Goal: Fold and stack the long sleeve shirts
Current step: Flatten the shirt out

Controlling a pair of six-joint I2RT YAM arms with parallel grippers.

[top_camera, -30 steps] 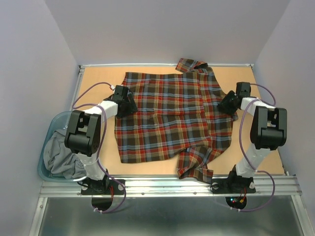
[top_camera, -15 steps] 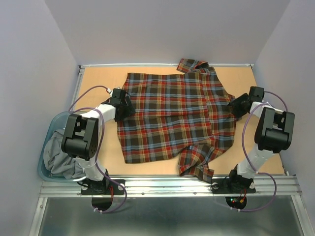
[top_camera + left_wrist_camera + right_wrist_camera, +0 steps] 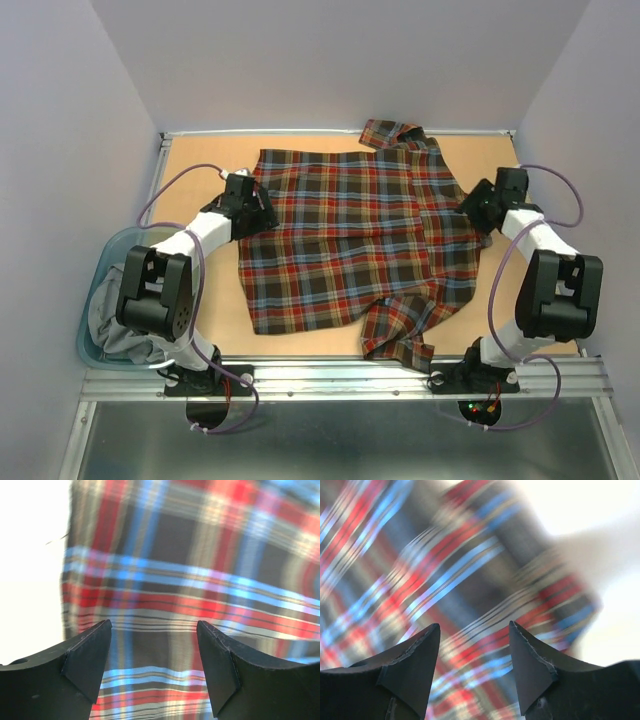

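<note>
A plaid shirt is lying flat on a table. The left gripper and right gripper are hovering at its opposite side edges, jaws apart, gripping nothing.

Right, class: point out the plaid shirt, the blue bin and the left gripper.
plaid shirt (image 3: 350, 240), top external view, middle of its body.
blue bin (image 3: 82, 335), top external view, its left rim.
left gripper (image 3: 153, 624), left wrist view, midway between fingertips.
</note>
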